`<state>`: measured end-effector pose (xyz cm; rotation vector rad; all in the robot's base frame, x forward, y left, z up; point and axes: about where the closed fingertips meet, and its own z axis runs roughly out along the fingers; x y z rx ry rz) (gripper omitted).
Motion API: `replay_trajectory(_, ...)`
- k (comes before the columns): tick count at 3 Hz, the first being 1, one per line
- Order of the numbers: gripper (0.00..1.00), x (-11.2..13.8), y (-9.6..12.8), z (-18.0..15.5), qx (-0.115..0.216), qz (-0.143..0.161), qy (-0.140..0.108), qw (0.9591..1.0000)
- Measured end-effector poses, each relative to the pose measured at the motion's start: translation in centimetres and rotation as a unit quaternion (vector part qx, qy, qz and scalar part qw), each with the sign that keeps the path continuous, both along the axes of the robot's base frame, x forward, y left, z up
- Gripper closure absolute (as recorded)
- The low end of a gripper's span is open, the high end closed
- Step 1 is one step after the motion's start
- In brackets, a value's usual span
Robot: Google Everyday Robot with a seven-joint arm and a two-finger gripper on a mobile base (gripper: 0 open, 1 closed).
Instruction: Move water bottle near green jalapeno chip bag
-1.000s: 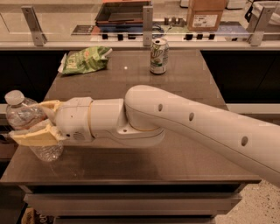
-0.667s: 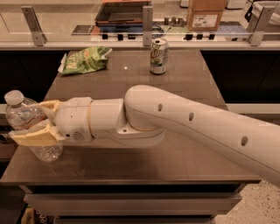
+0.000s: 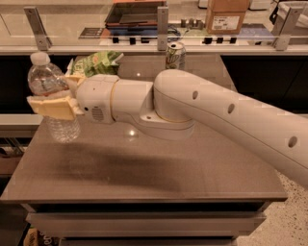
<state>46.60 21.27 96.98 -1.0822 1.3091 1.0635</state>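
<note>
The water bottle (image 3: 52, 98) is clear ribbed plastic with a white cap. My gripper (image 3: 54, 95) is shut on its middle and holds it upright, lifted off the table at the left edge. The green jalapeno chip bag (image 3: 95, 63) lies crumpled at the back left of the table, partly hidden behind my wrist, a short way behind and right of the bottle.
A green-white soda can (image 3: 175, 55) stands at the back middle of the brown table (image 3: 144, 168). My white arm crosses the table from the right. A counter with rails and a cardboard box (image 3: 226, 14) runs behind the table.
The bottle has been lifted off the table and carried up and back, closer to the chip bag. The arm has risen with it.
</note>
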Motion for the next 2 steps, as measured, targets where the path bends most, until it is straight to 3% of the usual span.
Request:
replay_trajectory(1,1.0,3.36,-1.93,2.68,0.021,-0.056,-0.004,0.9982)
replay_trajectory(2,1.0,3.35,-1.92,2.69,0.021,-0.056,-0.004,0.9982)
